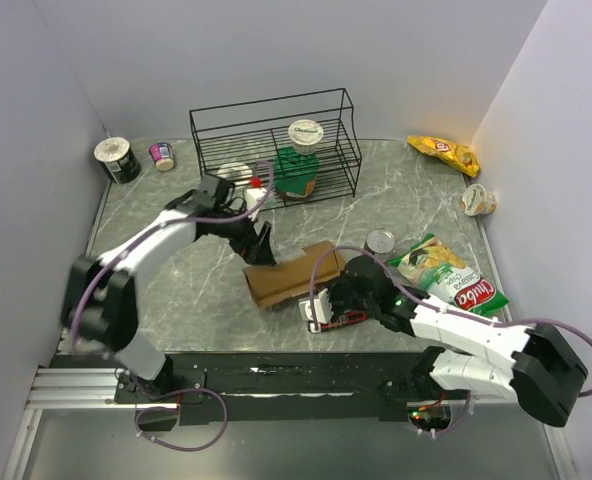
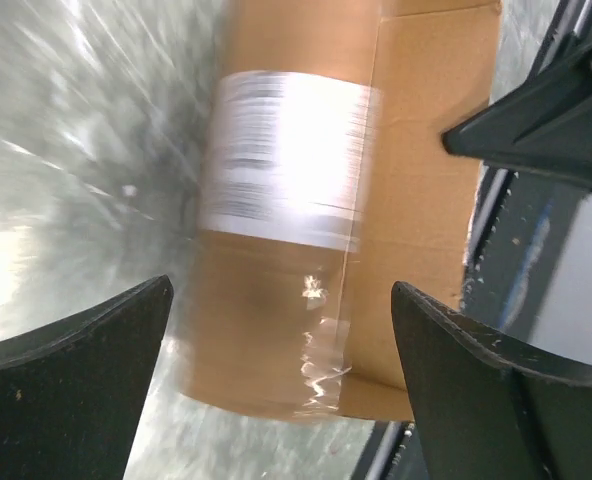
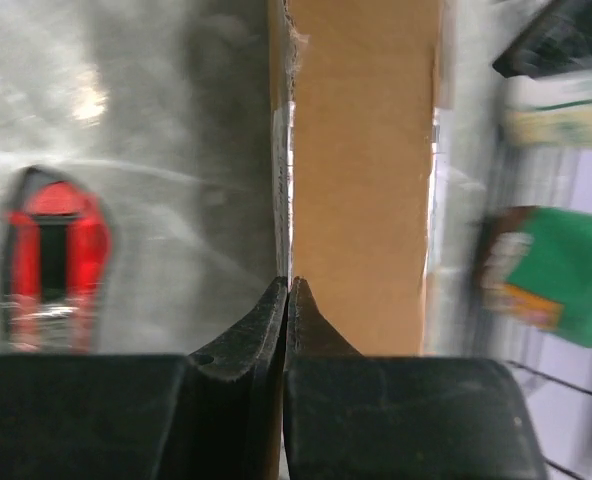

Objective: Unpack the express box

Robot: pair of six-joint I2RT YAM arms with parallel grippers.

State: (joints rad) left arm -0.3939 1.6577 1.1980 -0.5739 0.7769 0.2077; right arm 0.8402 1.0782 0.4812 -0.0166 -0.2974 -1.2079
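Observation:
The express box [image 1: 291, 275], a long brown carton, lies on the marble table between my two arms. In the left wrist view its white label [image 2: 286, 160] faces the camera. My left gripper [image 1: 259, 245] is open and hangs over the box's far-left end, with its fingers [image 2: 76, 370] spread wide on either side of the box [image 2: 416, 200]. My right gripper [image 1: 334, 287] is at the box's right end. In the right wrist view it [image 3: 288, 290] is shut on the thin edge of a cardboard wall of the box [image 3: 361, 150].
A small red and black item [image 1: 338, 320] lies in front of the box and also shows in the right wrist view [image 3: 51, 250]. To the right are a tin can [image 1: 380, 241] and a green chips bag [image 1: 451, 275]. A black wire rack [image 1: 276, 140] stands behind, holding a green packet [image 1: 296, 172].

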